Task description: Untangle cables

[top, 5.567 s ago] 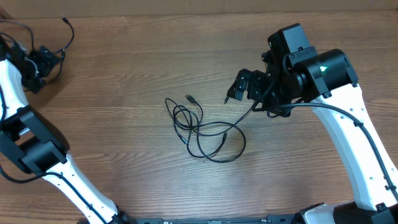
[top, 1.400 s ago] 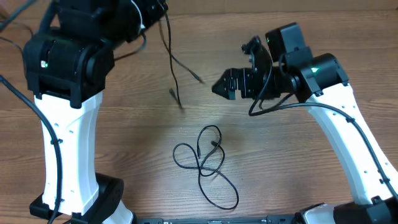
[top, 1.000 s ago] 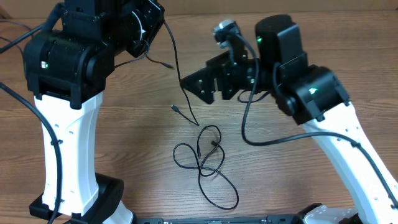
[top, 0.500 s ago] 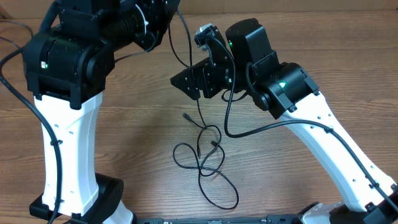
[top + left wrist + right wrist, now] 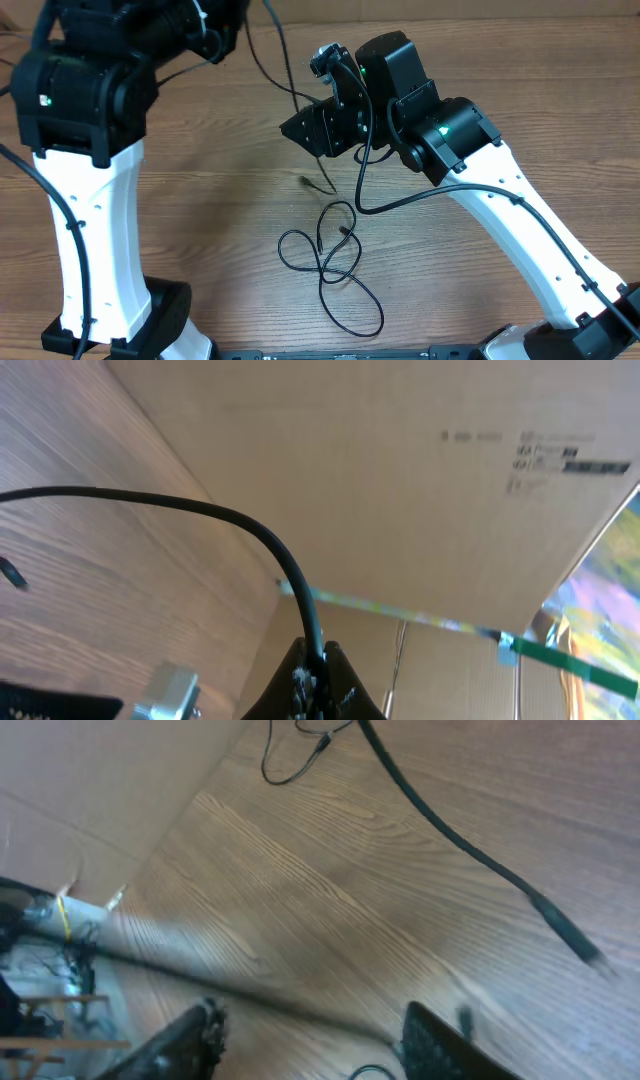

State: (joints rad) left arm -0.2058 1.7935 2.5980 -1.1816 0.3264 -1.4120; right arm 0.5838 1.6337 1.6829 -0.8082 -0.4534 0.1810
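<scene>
One thin black cable (image 5: 283, 75) hangs from my left gripper (image 5: 315, 660), which is shut on it high above the table's far left. The cable slants down to its plug end (image 5: 306, 182), just above the wood. My right gripper (image 5: 318, 130) is beside this hanging strand. In the right wrist view the gripper (image 5: 315, 1042) is open, and a blurred strand (image 5: 250, 992) crosses between its fingers (image 5: 440, 1045) without being pinched. A second cable (image 5: 330, 265) lies in loose loops on the table below.
Cardboard boxes (image 5: 450, 510) stand behind the table's far edge. A thicker black wire (image 5: 400, 205) droops from my right arm (image 5: 500, 190) over the table. My left arm's white column (image 5: 95, 220) stands at the left.
My right arm has swung left to the hanging cable and its jaws have narrowed around it. My left arm has shifted left, still holding the cable; the plug end drifted slightly right.
</scene>
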